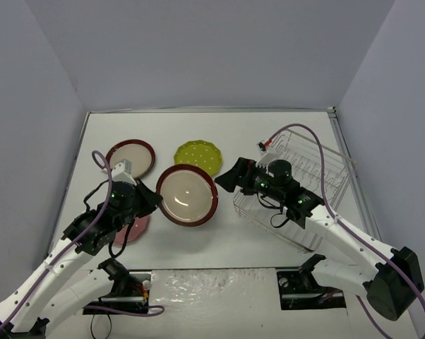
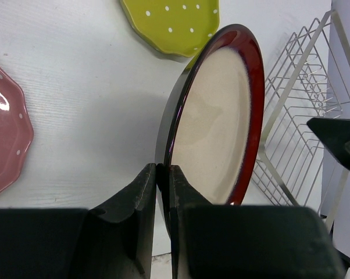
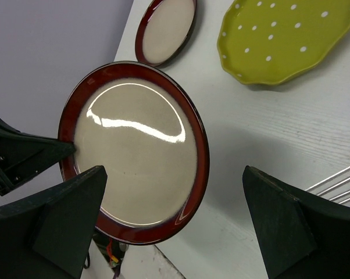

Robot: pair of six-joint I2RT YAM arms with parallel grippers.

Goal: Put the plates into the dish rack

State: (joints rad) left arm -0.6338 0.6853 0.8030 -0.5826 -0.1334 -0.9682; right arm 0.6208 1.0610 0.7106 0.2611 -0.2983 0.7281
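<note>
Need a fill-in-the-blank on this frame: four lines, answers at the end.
1. The left gripper pinches the red-rimmed plate by its ___.
2. The right gripper faces that plate with its jaws ___.
3. The dotted plate at the left edge of the left wrist view is ___.
4. In the top view, the wire rack stands on the ___ half of the table.

Missing words: rim; open; pink; right.
</note>
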